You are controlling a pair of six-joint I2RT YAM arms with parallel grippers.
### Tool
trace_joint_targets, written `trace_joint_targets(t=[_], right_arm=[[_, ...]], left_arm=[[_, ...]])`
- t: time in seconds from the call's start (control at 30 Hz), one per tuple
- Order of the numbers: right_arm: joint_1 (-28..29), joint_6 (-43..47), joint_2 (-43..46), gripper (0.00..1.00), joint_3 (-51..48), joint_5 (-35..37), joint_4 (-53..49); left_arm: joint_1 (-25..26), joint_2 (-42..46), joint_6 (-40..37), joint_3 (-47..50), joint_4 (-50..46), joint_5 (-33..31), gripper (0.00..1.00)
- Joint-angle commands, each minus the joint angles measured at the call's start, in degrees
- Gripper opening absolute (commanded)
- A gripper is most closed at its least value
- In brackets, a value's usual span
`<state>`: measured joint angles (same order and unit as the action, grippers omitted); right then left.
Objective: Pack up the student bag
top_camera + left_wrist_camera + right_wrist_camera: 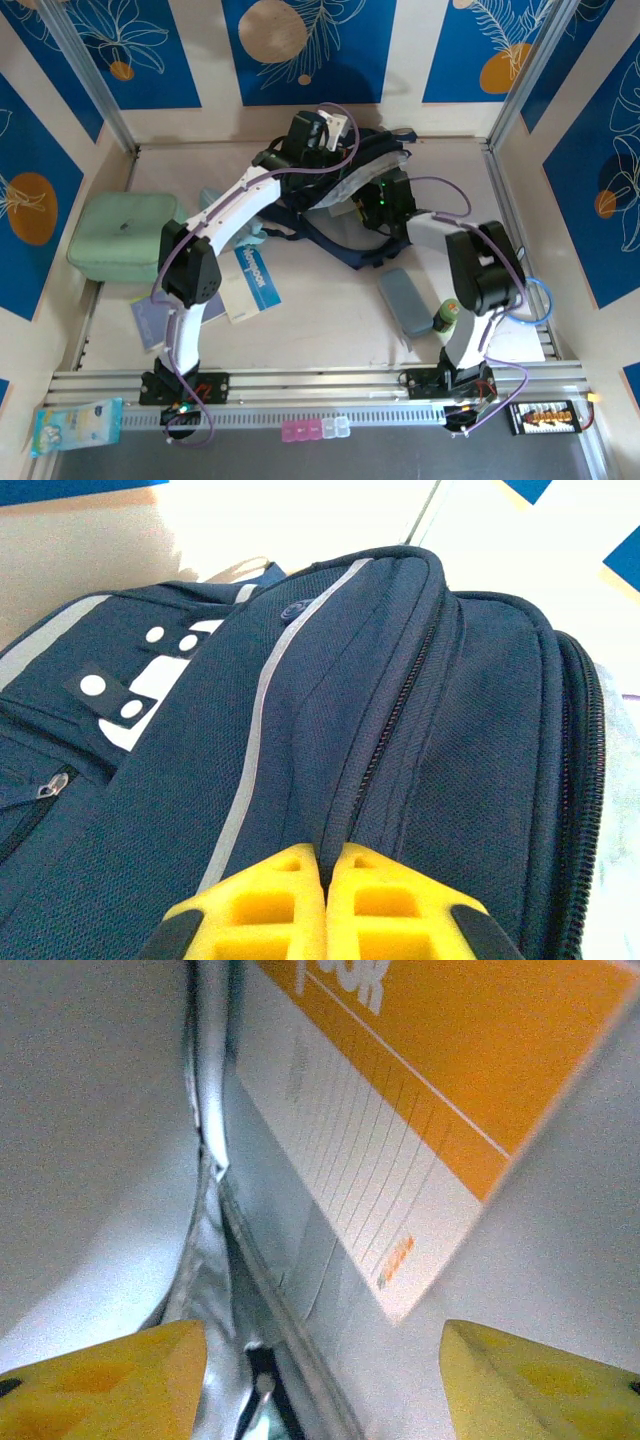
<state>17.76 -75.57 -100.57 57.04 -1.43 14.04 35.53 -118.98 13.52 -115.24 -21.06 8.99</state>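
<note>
Reaching over the student bag (450,730), left end effector (326,885) pinches its fabric.

One navy backpack (340,243); one mint-green case (120,240); one grey-blue pouch (405,302); one small green bottle (447,318) with a dark cap; one white booklet (252,282) with blue lettering; one bluish book (148,322) just beside it; one orange-and-white notebook (420,1080); one packet of wipes (75,425); one row of small pink and clear boxes (316,430), too small to count surely; one black device (545,415); two arms, the left arm (225,215) and the right arm (480,265); two grippers, the left gripper (325,855) and the right gripper (320,1360).
</note>
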Motion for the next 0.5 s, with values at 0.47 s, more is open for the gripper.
trace_joint_targets(t=[0.47], right_arm=[[-5.25,17.54,36.00,0.68,-6.25,19.19,-47.70]], left_arm=[[-1.50,2.26,1.12,15.04,5.78,6.80,0.16]])
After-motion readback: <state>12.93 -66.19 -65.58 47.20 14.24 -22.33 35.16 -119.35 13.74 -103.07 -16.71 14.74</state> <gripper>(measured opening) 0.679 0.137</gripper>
